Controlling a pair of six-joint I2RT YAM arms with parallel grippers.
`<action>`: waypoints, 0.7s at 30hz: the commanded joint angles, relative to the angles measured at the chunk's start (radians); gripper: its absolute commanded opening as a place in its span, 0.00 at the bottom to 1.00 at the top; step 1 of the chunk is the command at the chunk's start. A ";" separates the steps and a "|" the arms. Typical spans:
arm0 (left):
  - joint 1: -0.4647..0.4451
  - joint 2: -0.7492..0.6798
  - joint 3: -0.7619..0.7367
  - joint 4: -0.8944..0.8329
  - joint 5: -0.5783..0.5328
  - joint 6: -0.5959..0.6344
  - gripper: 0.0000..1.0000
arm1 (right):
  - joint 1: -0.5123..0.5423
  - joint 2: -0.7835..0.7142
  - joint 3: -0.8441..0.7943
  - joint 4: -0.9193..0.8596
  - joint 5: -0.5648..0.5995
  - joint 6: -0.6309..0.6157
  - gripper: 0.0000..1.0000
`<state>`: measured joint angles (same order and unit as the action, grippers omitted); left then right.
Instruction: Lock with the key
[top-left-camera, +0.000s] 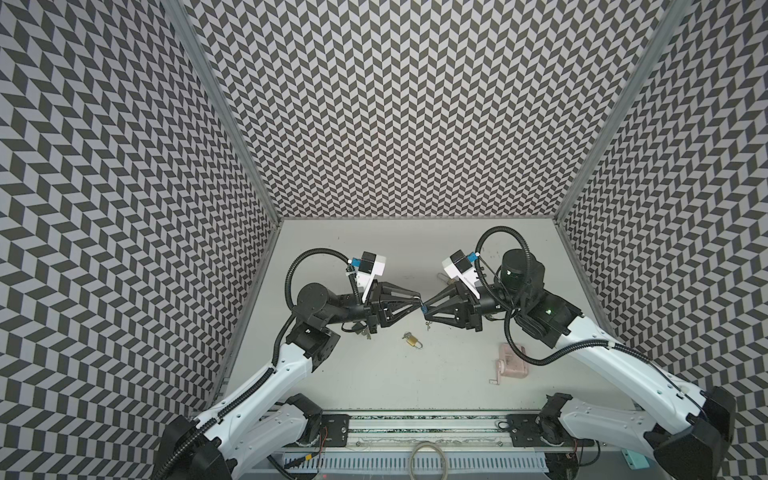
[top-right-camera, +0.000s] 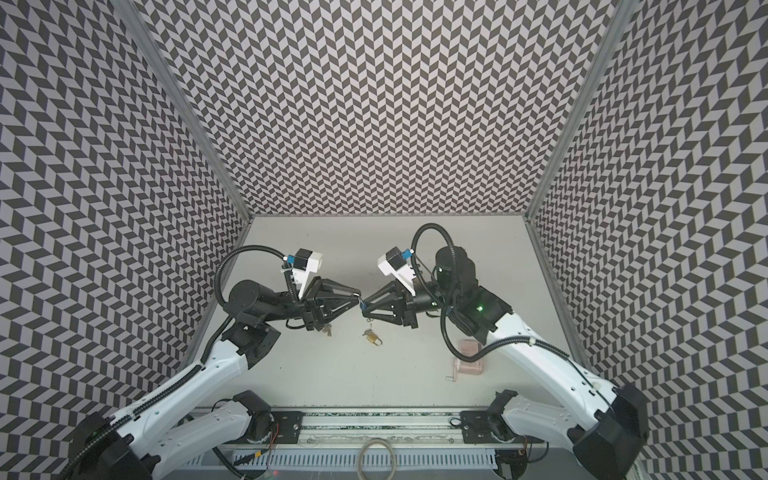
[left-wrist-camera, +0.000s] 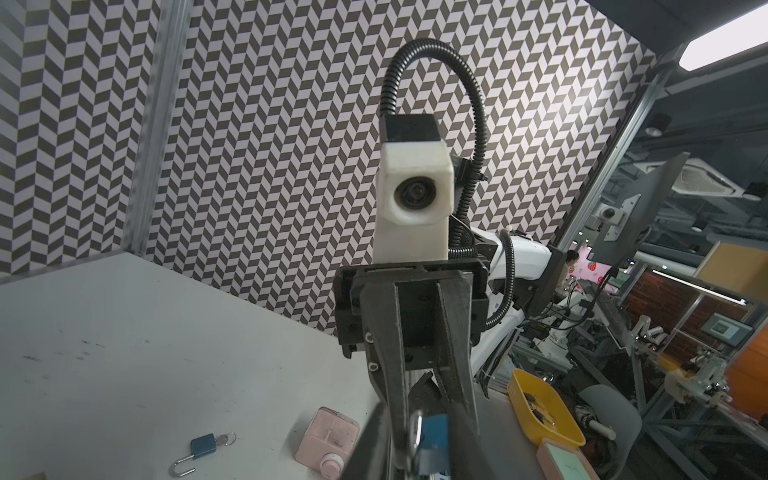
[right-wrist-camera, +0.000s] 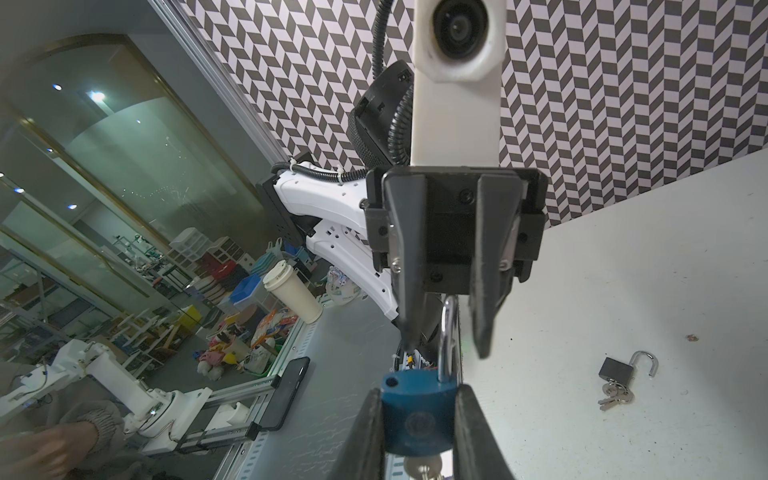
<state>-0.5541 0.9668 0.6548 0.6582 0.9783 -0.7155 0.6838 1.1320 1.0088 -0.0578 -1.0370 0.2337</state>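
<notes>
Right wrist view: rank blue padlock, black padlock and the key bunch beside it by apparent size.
1. blue padlock: looks largest, but it is nearest the camera, so its true size is unsure.
2. black padlock
3. key bunch

1. Key (right-wrist-camera: 422, 467) beneath the blue padlock (right-wrist-camera: 415, 419): cut off by the right wrist view's edge.
2. That padlock in both top views: a speck (too small to read).
3. Pink box (top-left-camera: 513, 370), near right: partly under a cable (top-left-camera: 520, 356).
</notes>
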 joint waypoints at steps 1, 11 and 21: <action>-0.003 -0.012 0.036 0.002 -0.001 0.004 0.38 | -0.004 -0.012 -0.002 0.020 -0.020 -0.016 0.00; -0.004 -0.002 0.036 -0.013 -0.015 0.010 0.24 | -0.004 -0.004 -0.009 -0.001 -0.038 -0.026 0.00; -0.004 -0.003 0.041 -0.029 -0.033 0.014 0.00 | -0.004 -0.011 0.001 0.007 -0.038 -0.034 0.00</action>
<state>-0.5552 0.9668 0.6571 0.6395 0.9592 -0.7025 0.6823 1.1324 1.0084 -0.0929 -1.0546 0.2230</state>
